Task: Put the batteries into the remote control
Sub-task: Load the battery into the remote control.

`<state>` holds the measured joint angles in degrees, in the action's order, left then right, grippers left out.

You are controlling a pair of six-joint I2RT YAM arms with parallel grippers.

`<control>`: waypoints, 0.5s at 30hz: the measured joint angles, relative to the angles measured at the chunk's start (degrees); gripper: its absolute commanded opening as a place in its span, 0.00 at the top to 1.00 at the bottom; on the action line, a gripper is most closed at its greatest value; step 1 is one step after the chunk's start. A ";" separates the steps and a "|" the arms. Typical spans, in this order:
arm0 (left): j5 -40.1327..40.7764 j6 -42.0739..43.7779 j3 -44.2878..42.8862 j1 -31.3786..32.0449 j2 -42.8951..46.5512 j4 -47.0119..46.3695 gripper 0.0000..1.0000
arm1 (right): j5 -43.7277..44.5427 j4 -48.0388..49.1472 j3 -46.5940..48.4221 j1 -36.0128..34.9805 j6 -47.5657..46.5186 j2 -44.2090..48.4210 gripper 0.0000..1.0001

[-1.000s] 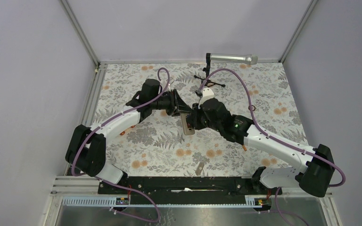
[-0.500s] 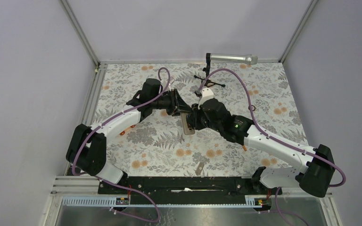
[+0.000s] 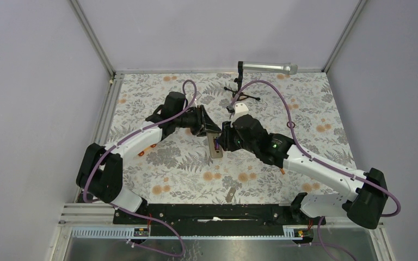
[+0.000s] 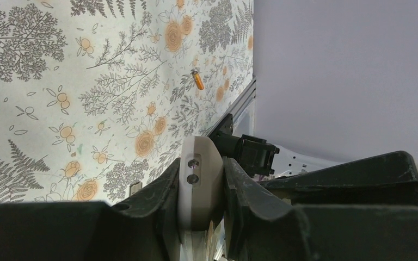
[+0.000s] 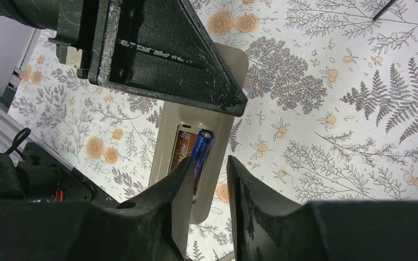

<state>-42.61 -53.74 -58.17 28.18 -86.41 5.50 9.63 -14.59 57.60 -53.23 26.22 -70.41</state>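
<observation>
My left gripper (image 3: 214, 131) is shut on the end of the remote control (image 3: 216, 149) and holds it over the cloth, tan back up. In the left wrist view the remote's white end (image 4: 196, 185) is clamped between my fingers. In the right wrist view the dark blue battery (image 5: 201, 148) lies slanted in the remote's (image 5: 222, 130) open recess. My right gripper (image 5: 209, 163) hovers just over it, jaws a little apart with nothing between them. The orange battery (image 4: 197, 81) lies on the cloth and also shows by the right arm (image 3: 281, 169).
A silver microphone (image 3: 266, 67) on a black stand (image 3: 240, 89) is at the back. A small tan cover piece (image 3: 230, 194) lies on the cloth near the front rail. A small reddish object (image 3: 141, 154) peeks out beside the left arm.
My right gripper has shifted slightly at the remote and the dark blue battery now shows in the recess. The left arm and the remote have barely moved.
</observation>
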 measured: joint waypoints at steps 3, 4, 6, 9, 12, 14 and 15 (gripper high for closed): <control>0.11 0.66 0.00 -0.07 0.00 0.98 1.00 | -0.15 -0.15 0.00 0.00 0.44 0.42 0.46; 0.15 0.81 0.00 -0.07 0.02 1.09 1.00 | -0.24 -0.13 0.00 0.00 0.70 0.72 0.41; 0.20 1.14 0.00 -0.11 0.00 1.29 1.00 | -0.33 -0.07 0.02 0.00 1.60 1.68 0.31; 0.37 1.38 0.00 -0.17 0.00 1.29 1.00 | -0.59 0.55 0.02 0.00 3.69 3.48 0.16; 0.61 1.40 0.00 -0.22 0.02 0.79 1.00 | -0.55 1.16 0.15 0.02 6.29 5.22 0.06; 0.63 1.36 0.02 -0.31 0.09 -0.20 1.00 | -0.20 1.09 0.68 0.15 8.59 5.92 0.03; 0.63 1.36 0.02 -0.37 0.20 -0.94 1.00 | -0.17 1.05 0.98 0.44 9.84 6.12 0.03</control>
<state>-41.98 -52.38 -58.15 27.81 -86.21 4.56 9.45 -13.54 58.59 -52.80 36.05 -64.29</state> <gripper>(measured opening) 0.277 0.951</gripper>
